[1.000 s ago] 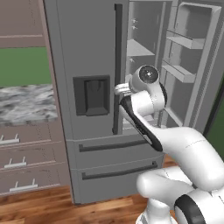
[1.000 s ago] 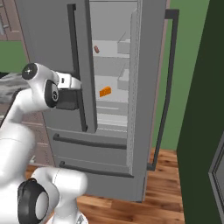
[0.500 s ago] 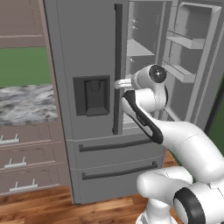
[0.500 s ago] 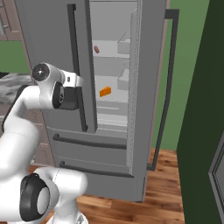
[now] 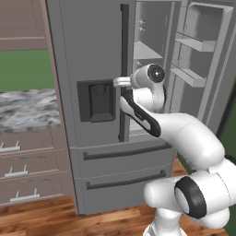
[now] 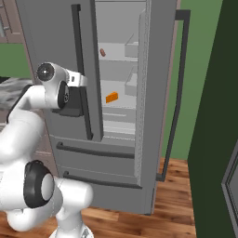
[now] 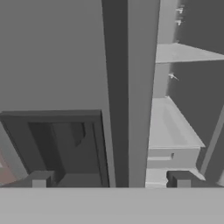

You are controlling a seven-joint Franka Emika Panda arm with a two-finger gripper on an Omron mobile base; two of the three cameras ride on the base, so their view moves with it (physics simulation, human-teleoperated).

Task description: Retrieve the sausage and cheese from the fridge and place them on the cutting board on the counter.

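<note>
One sausage (image 6: 102, 52) lies on an upper shelf of the fridge (image 6: 51, 42), near the shelf's left edge; one orange cheese (image 6: 111, 97) wedge sits on the shelf below it, also toward the left. One fridge door stands swung out to the right (image 5: 203, 60), while the left door, with its dark handle (image 5: 123, 69) and dispenser recess (image 5: 97, 100), is shut. One pincer (image 7: 110, 178) hangs with its tips wide apart and nothing between them, straddling that handle at the door's inner edge. Since a second ago the arm's wrist has moved up and closer to the handle. One marbled bench (image 5: 27, 108) sits left of the fridge.
</note>
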